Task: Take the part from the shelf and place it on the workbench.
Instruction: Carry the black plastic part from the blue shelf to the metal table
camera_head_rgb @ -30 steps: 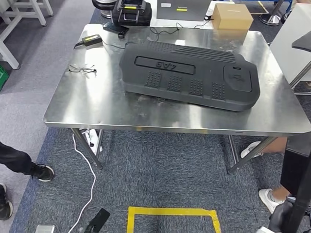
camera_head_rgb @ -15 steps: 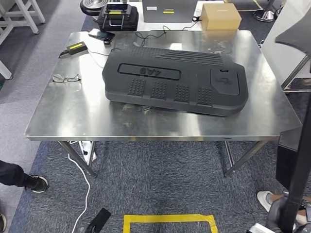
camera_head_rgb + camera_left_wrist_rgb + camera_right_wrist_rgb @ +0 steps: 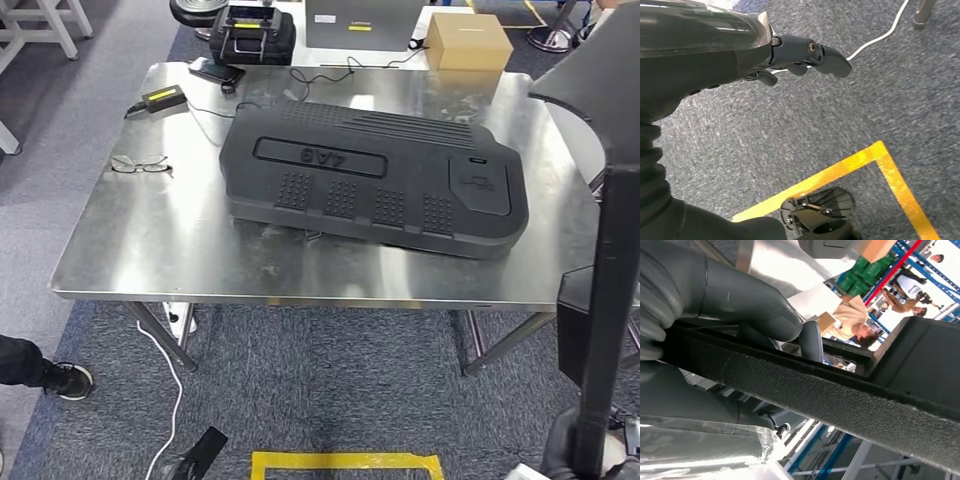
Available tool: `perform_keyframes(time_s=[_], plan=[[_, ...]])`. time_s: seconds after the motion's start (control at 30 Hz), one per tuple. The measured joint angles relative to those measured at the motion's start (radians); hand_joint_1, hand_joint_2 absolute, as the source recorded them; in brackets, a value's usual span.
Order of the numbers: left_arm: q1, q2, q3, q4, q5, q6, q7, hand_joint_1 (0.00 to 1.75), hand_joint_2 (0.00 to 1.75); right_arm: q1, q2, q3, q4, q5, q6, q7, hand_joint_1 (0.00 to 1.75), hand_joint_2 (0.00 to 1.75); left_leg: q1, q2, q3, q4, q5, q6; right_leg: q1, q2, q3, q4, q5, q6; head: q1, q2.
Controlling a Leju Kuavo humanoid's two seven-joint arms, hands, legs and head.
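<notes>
1. Carpet [image 3: 317,380] is lying nearest, grey, with a yellow tape outline [image 3: 343,462] at 6 o'clock and a white cable [image 3: 175,385] trailing at 7 o'clock.
2. Left hand [image 3: 798,55] is hanging over that carpet, fingers loosely extended and holding nothing.
3. Right hand [image 3: 715,305] is gripping the edge of a black part [image 3: 821,395], thumb pressing on one face and fingers wrapping the other; in the head view this part [image 3: 604,200] is rising at 3 o'clock.
4. Steel workbench [image 3: 151,250] is standing beyond, carrying a large black engine cover [image 3: 373,180] at its centre.
5. Glasses [image 3: 140,163] are lying at 10 o'clock.
6. Cardboard box [image 3: 468,40] is sitting at 1 o'clock, farthest back.
</notes>
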Motion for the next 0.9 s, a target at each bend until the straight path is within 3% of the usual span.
perform_keyframes(time_s=[0.07,0.2,0.27,0.33,0.37,0.4,0.43,0.5,0.57,0.67,0.73,0.83,0.87,0.9], plan=[[-0.001,0.0,0.0,0.0,-0.004,0.0,0.001,0.0,1.75,0.0,-0.002,0.001,-0.001,0.004,0.0,0.0,1.75,1.75,-0.001,-0.001,0.007,-0.002,-0.006,-0.011,0.006,-0.001,0.03,-0.076,0.027,-0.012,0.0,0.0],[-0.003,-0.001,0.0,0.0,-0.008,0.0,0.002,0.0,1.75,0.0,-0.006,0.004,-0.004,0.011,0.0,0.002,1.75,1.75,-0.001,0.001,0.01,-0.006,-0.015,-0.033,0.007,-0.001,0.041,-0.101,0.022,-0.042,-0.001,0.0],[-0.004,-0.001,0.0,0.0,-0.008,0.0,0.003,0.0,1.75,-0.003,-0.006,0.009,-0.004,0.013,0.0,0.002,1.75,1.75,-0.002,0.001,-0.02,0.062,-0.056,-0.038,0.004,-0.003,0.049,-0.112,0.023,-0.056,-0.002,0.0],[-0.002,0.0,0.0,0.0,-0.008,0.0,0.004,0.0,1.75,-0.005,-0.006,0.014,-0.004,0.014,0.0,0.002,1.75,1.75,-0.003,0.001,-0.086,0.194,-0.111,-0.04,0.007,-0.004,0.054,-0.113,0.02,-0.064,-0.002,0.0],[-0.001,0.0,0.0,0.0,-0.008,0.0,0.005,0.0,1.75,-0.004,-0.007,0.016,-0.004,0.015,0.0,0.003,1.75,1.75,-0.003,0.001,-0.113,0.244,-0.122,-0.041,0.008,-0.003,0.057,-0.113,0.017,-0.067,-0.002,0.0],[0.0,0.0,0.0,0.0,-0.008,0.0,0.006,0.0,1.75,-0.004,-0.007,0.018,-0.004,0.016,0.0,0.003,1.75,1.75,-0.003,0.001,-0.126,0.261,-0.114,-0.04,0.009,-0.002,0.06,-0.113,0.015,-0.068,-0.002,0.0],[0.0,0.0,0.0,0.0,-0.008,0.0,0.006,0.0,1.75,-0.004,-0.008,0.018,-0.003,0.018,0.0,0.003,1.75,1.75,-0.004,0.001,-0.119,0.238,-0.087,-0.037,0.01,0.0,0.066,-0.113,0.011,-0.067,-0.002,0.0],[-0.001,0.0,0.0,0.0,-0.008,0.001,0.006,0.0,1.75,-0.005,-0.009,0.02,-0.003,0.021,0.0,0.004,1.75,1.75,-0.005,0.001,-0.068,0.117,-0.011,-0.029,0.012,0.002,0.08,-0.112,0.002,-0.062,-0.002,0.0],[-0.002,0.0,-0.001,0.0,-0.009,0.001,0.007,0.0,1.75,-0.007,-0.01,0.023,-0.003,0.026,0.0,0.005,1.75,1.75,-0.008,0.0,-0.025,0.019,0.023,-0.021,0.015,0.004,0.087,-0.11,-0.007,-0.053,-0.001,0.0],[-0.004,0.0,-0.001,0.0,-0.01,0.0,0.008,0.0,1.75,-0.014,-0.015,0.028,-0.003,0.035,0.0,0.01,1.75,1.75,-0.011,-0.001,-0.018,-0.005,0.021,-0.011,0.015,0.003,0.086,-0.111,-0.01,-0.038,-0.001,0.0],[-0.005,0.0,-0.002,0.0,-0.01,0.0,0.009,0.0,1.75,-0.02,-0.02,0.033,-0.003,0.043,0.0,0.016,1.75,1.75,-0.006,-0.001,-0.014,-0.011,0.022,-0.003,0.013,0.001,0.078,-0.084,-0.032,-0.025,0.001,0.0],[-0.008,0.0,-0.005,0.0,-0.011,0.0,0.009,0.0,1.75,-0.027,-0.031,0.041,-0.002,0.048,0.0,0.02,1.75,1.75,-0.002,-0.001,-0.011,-0.014,0.02,0.005,0.006,0.0,-0.005,0.083,-0.111,-0.008,0.003,0.0],[-0.008,0.0,-0.006,0.0,-0.011,0.0,0.01,0.0,1.75,-0.028,-0.034,0.043,-0.001,0.049,0.0,0.021,1.75,1.75,-0.002,0.0,-0.01,-0.014,0.019,0.006,0.003,0.0,-0.036,0.138,-0.126,-0.005,0.003,0.0],[-0.008,0.0,-0.007,0.0,-0.012,0.0,0.01,0.0,1.75,-0.029,-0.037,0.044,0.0,0.051,0.0,0.023,1.75,1.75,-0.001,-0.001,-0.008,-0.014,0.017,0.006,0.001,0.0,-0.055,0.163,-0.121,-0.003,0.003,0.0]])
